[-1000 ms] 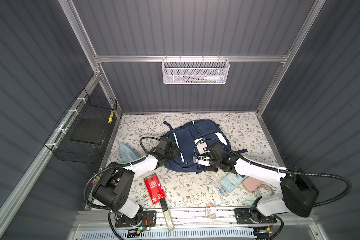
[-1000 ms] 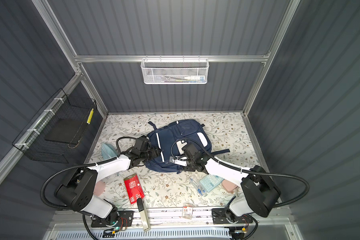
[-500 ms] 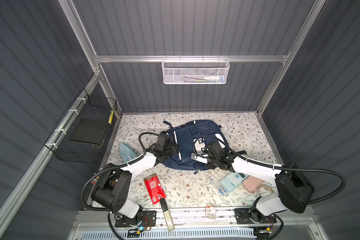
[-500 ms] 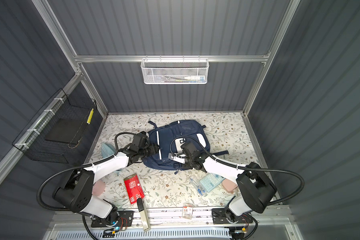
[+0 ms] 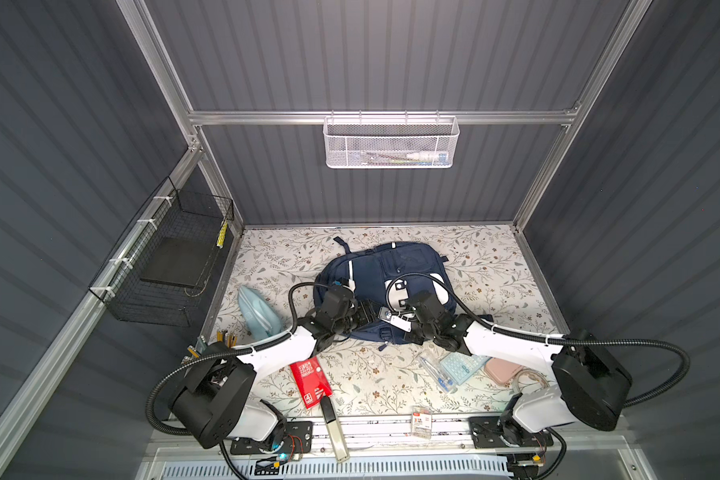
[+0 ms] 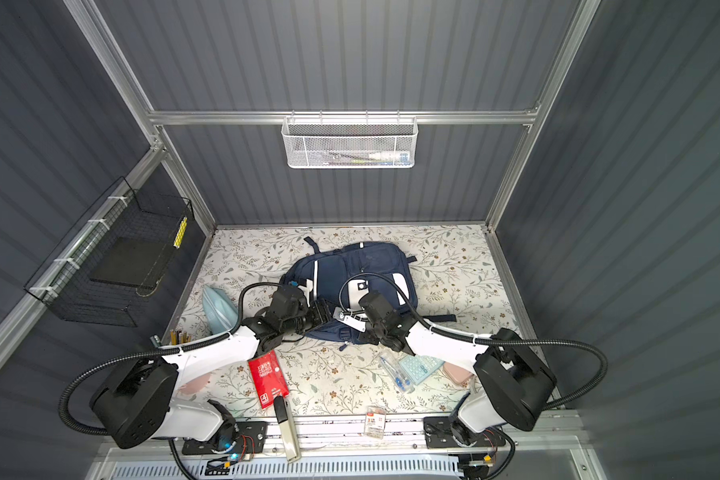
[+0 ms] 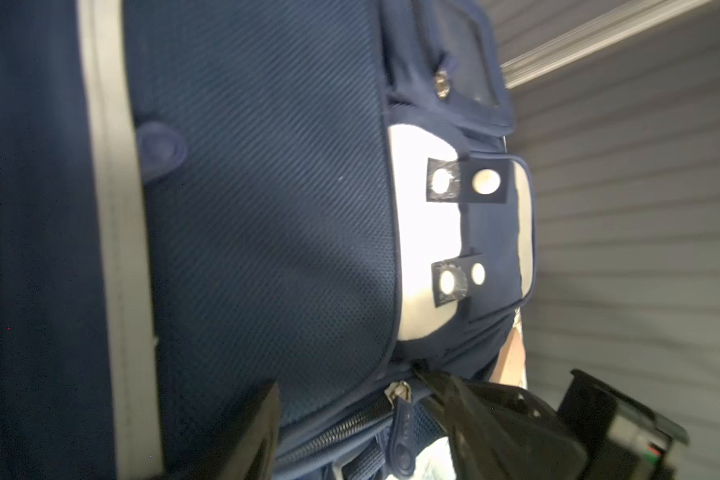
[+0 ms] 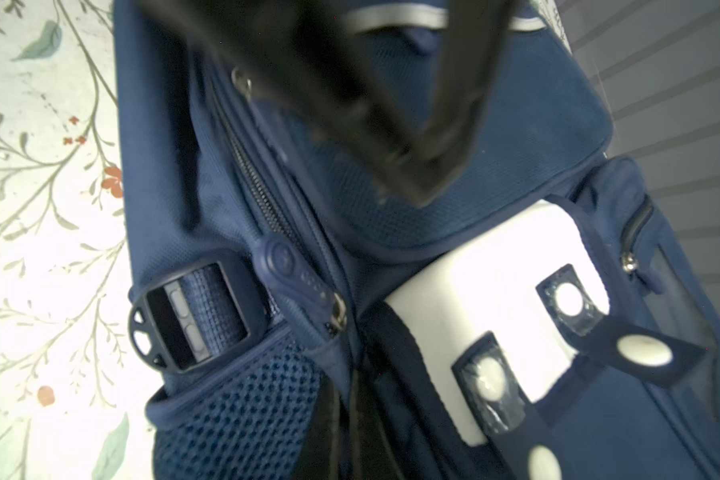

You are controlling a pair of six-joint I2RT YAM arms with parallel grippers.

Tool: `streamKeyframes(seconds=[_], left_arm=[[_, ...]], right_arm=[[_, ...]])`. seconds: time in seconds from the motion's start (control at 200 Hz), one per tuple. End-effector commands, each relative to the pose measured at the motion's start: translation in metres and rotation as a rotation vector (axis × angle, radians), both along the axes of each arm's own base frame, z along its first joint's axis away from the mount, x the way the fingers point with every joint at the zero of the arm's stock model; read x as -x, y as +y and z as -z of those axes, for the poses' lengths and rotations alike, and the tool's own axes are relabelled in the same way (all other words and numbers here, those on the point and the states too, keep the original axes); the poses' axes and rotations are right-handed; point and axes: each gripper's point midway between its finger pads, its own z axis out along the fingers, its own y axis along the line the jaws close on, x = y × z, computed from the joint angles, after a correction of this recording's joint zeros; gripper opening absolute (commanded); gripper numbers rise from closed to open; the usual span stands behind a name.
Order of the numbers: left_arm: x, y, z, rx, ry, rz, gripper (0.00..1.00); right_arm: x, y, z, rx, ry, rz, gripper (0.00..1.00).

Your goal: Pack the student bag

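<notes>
The student bag (image 5: 391,270) (image 6: 362,266), navy with white stripes and a white patch, lies flat on the floral table. My left gripper (image 5: 368,318) (image 7: 350,399) is at its near edge. It is open, its fingers (image 7: 250,436) standing on either side of a zipper and its pull (image 7: 402,432), which nothing grips. My right gripper (image 5: 393,328) (image 8: 350,415) meets the same edge from the right. It is shut on a fold of the bag's fabric beside the mesh side pocket (image 8: 242,407). The white patch (image 8: 487,299) lies just beyond it.
Left of the bag lies a light-blue pouch (image 5: 258,311). Nearer the front are a red packet (image 5: 309,376), a pen pack (image 5: 435,370), a light-blue calculator (image 5: 462,365) and a pink case (image 5: 501,370). A black wire basket (image 5: 171,257) hangs left, a white mesh basket (image 5: 389,145) at the back.
My right gripper has shut on the bag's fabric. Both grippers have moved in along the bag's near edge, and the left jaws have narrowed slightly.
</notes>
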Motion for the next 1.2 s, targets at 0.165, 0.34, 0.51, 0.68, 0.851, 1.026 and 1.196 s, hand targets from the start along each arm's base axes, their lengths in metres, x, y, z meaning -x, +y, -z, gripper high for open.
streamKeyframes(seconds=[0.165,0.34,0.51,0.68,0.851,1.026,1.196], left_arm=[[0.006,-0.003,-0.014,0.136,0.037,-0.092,0.52],[0.014,-0.018,-0.008,0.232,0.123,-0.068,0.53],[0.021,-0.023,0.01,0.251,0.187,-0.078,0.53],[0.018,-0.026,0.022,0.218,0.183,-0.07,0.26],[0.017,-0.028,0.034,0.184,0.197,-0.049,0.0],[0.017,-0.011,0.04,0.119,0.187,-0.059,0.0],[0.012,0.011,0.029,0.066,0.153,-0.068,0.0]], right_arm=[[0.009,0.02,-0.016,-0.187,-0.008,-0.001,0.0],[0.007,0.025,-0.014,-0.207,0.002,0.003,0.0],[0.006,0.026,-0.014,-0.231,-0.003,0.015,0.0],[0.009,0.027,-0.013,-0.237,0.001,0.011,0.0],[0.01,0.023,-0.008,-0.228,0.004,0.025,0.0],[0.01,0.01,-0.001,-0.215,-0.007,0.074,0.0],[0.01,0.003,0.005,-0.228,0.009,0.116,0.0]])
